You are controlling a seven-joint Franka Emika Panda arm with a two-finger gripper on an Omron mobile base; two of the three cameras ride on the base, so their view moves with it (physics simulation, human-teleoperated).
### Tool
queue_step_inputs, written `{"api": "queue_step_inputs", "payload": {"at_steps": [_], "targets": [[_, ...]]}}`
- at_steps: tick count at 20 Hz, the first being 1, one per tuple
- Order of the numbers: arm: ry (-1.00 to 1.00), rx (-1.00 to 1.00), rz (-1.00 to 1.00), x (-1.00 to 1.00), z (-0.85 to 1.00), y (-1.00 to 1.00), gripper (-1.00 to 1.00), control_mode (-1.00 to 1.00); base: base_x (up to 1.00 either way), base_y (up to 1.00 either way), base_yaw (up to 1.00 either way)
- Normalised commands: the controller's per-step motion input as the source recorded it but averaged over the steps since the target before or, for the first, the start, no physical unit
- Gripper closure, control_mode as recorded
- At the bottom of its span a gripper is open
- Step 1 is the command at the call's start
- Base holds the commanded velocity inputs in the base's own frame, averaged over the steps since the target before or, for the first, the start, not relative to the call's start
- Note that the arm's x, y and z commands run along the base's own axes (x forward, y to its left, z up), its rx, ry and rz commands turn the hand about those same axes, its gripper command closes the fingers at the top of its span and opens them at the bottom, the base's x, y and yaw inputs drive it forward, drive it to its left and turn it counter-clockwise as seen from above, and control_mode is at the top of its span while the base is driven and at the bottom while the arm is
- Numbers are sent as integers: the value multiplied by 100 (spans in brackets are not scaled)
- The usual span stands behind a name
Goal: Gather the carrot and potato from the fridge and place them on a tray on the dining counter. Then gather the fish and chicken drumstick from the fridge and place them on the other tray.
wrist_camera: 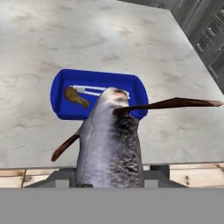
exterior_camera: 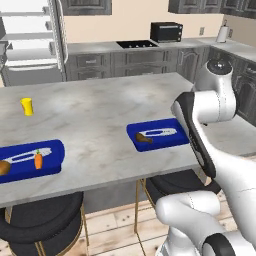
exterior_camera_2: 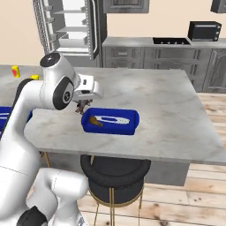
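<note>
End effector point(exterior_camera_2: 81, 108) clamped on the fish point(wrist_camera: 110, 140) near the counter's point(exterior_camera_2: 176, 110) front edge, where release short of the blue tray point(wrist_camera: 99, 78) could drop it off

- A grey marble counter point(exterior_camera: 100, 120) fills the middle of the room, with two round black stools point(exterior_camera_2: 115, 173) on thin gold legs tucked under its near edge.
- The floor point(exterior_camera_2: 194, 207) is of light wooden planks.
- At 12 o'clock, dark grey cabinets point(exterior_camera: 125, 62) run along a beige wall point(exterior_camera: 110, 22), carrying a black cooktop point(exterior_camera: 136, 44) and a black microwave point(exterior_camera: 166, 31).
- At 10 o'clock stands a fridge point(exterior_camera: 30, 42), its door open.
</note>
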Motion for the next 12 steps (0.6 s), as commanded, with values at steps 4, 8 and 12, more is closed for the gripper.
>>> {"api": "queue_step_inputs", "payload": {"at_steps": [4, 8, 12], "targets": [[3, 0, 0, 47, -22, 0, 100, -100, 0, 0, 0], [4, 0, 0, 38, -40, 0, 100, -100, 0, 0, 0], [3, 0, 0, 31, -39, -1, 100, -100, 0, 0, 0]]}}
